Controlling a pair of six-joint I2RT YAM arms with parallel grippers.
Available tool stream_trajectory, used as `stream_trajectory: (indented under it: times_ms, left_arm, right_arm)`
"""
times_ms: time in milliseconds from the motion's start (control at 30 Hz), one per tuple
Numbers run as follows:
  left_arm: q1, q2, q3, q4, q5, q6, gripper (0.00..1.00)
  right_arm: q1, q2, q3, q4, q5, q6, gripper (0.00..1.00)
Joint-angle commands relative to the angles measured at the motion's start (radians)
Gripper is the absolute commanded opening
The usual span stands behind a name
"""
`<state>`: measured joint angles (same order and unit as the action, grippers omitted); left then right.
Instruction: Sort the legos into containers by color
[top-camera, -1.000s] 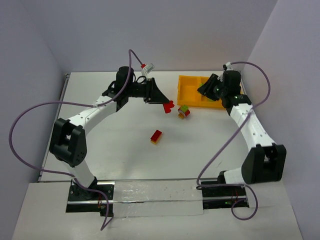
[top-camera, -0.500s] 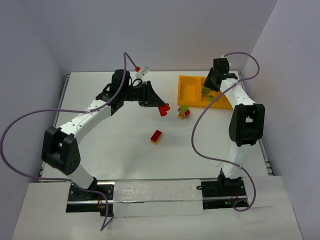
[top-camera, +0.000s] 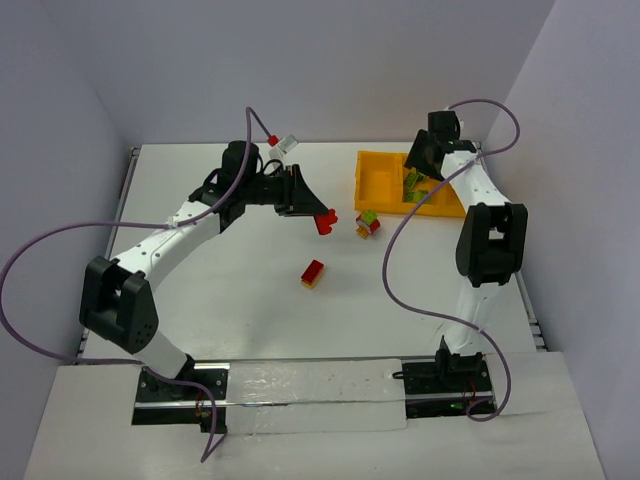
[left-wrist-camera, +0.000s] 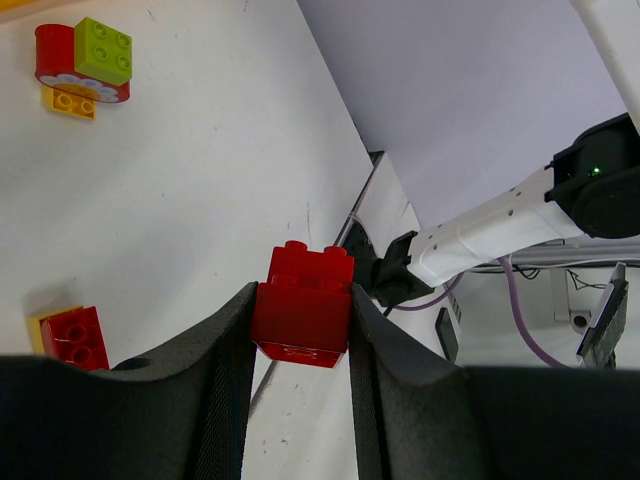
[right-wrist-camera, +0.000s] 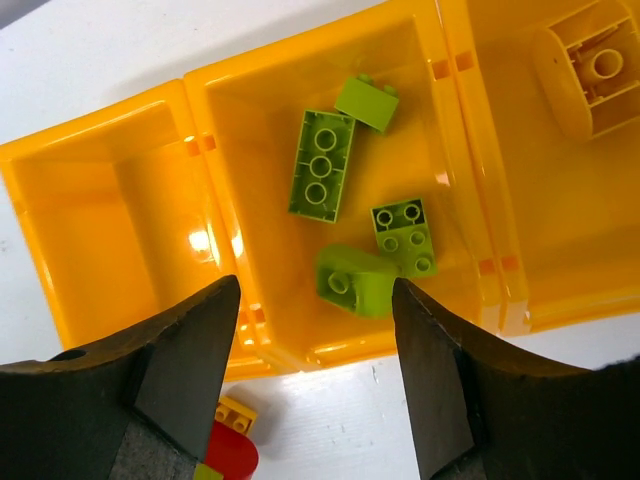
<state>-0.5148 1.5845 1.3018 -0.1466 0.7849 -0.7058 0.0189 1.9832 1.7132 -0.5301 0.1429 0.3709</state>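
My left gripper is shut on a red brick and holds it above the table, left of the tray. The brick sits between the fingers in the left wrist view. My right gripper is open and empty over the orange-yellow tray. In the right wrist view the gripper hangs over the tray's middle compartment, which holds several lime green bricks. The left compartment is empty. A yellow brick lies in the right one.
A red, green and yellow cluster lies just in front of the tray and also shows in the left wrist view. A red-on-yellow pair lies mid-table. Walls close in the back and both sides.
The right arm has come down, and its gripper has shifted slightly back and right over the tray. The left gripper with the red brick has shifted slightly left.
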Motion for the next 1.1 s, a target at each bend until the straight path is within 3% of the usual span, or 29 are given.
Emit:
stream_trajectory:
  times_ms: [0, 267, 333, 400, 467, 567, 667, 867, 1067]
  left_arm:
    - [-0.001, -0.022, 0.026, 0.028, 0.008, 0.005, 0.00]
    - [-0.001, 0.002, 0.055, 0.021, 0.034, 0.027, 0.00]
    - [-0.001, 0.012, 0.063, 0.021, 0.050, 0.031, 0.00]
    - [-0.001, 0.019, 0.068, 0.021, 0.054, 0.037, 0.00]
    - [-0.001, 0.030, 0.077, 0.022, 0.075, 0.047, 0.00]
    - [-0.001, 0.041, 0.091, 0.027, 0.094, 0.052, 0.00]
    - [-0.001, 0.052, 0.104, 0.036, 0.113, 0.048, 0.00]
    - [-0.001, 0.053, 0.106, 0.073, 0.139, 0.026, 0.00]
    - [-0.002, 0.038, 0.093, 0.084, 0.136, 0.017, 0.00]
  right_arm:
    - [-0.005, -0.166, -0.015, 0.013, 0.012, -0.022, 0.67]
    - [0.083, -0.481, -0.378, 0.282, -0.458, -0.100, 0.65]
    - [0.116, -0.565, -0.459, 0.329, -0.725, -0.119, 0.66]
    - [0.133, -0.581, -0.500, 0.340, -0.779, -0.118, 0.67]
    - [0.146, -0.629, -0.582, 0.390, -0.979, -0.089, 0.68]
    - [0.160, -0.686, -0.669, 0.555, -1.152, 0.023, 0.71]
    - [0.180, -0.716, -0.762, 0.701, -1.219, 0.136, 0.74]
    - [0.223, -0.689, -0.788, 0.841, -1.252, 0.232, 0.73]
    - [0.245, -0.644, -0.799, 1.027, -1.280, 0.379, 0.65]
